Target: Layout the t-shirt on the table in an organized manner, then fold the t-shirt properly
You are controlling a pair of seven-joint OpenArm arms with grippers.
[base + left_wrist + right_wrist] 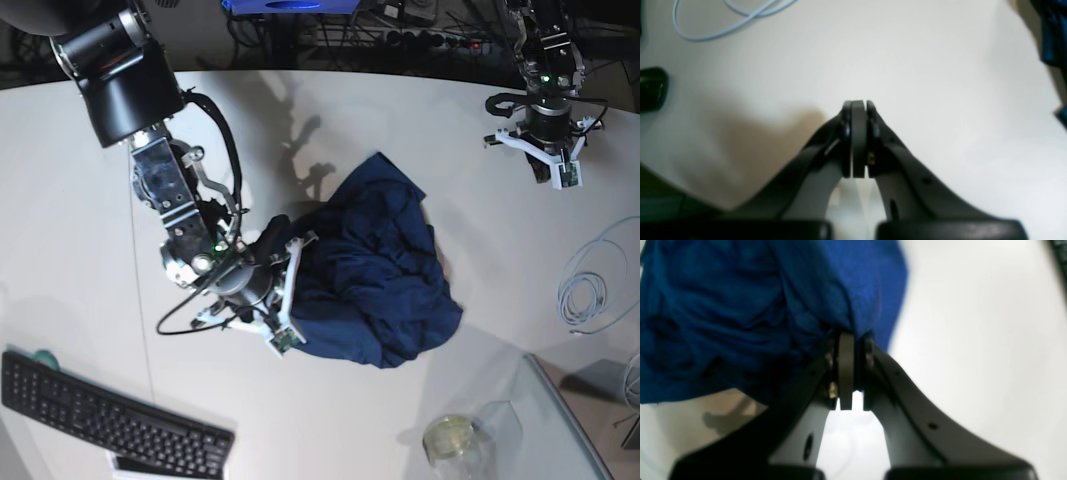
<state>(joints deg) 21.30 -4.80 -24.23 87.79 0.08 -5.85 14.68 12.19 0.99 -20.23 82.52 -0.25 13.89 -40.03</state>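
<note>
The dark navy t-shirt (385, 270) lies crumpled in a heap in the middle of the white table (400, 120). My right gripper (298, 285) is at the heap's left edge, shut on a fold of the shirt. In the right wrist view the blue cloth (756, 306) bunches over the closed fingertips of this gripper (850, 338). My left gripper (543, 158) is far off at the back right of the table, shut and empty. In the left wrist view this gripper (858, 104) is over bare table, with a bit of the shirt (1052, 33) at the top right corner.
A black keyboard (110, 420) lies at the front left. A glass jar (450, 437) and a clear box (560, 420) stand at the front right. A coiled pale cable (590, 285) (723, 23) lies at the right edge. A thin seam (140, 280) crosses the table's left.
</note>
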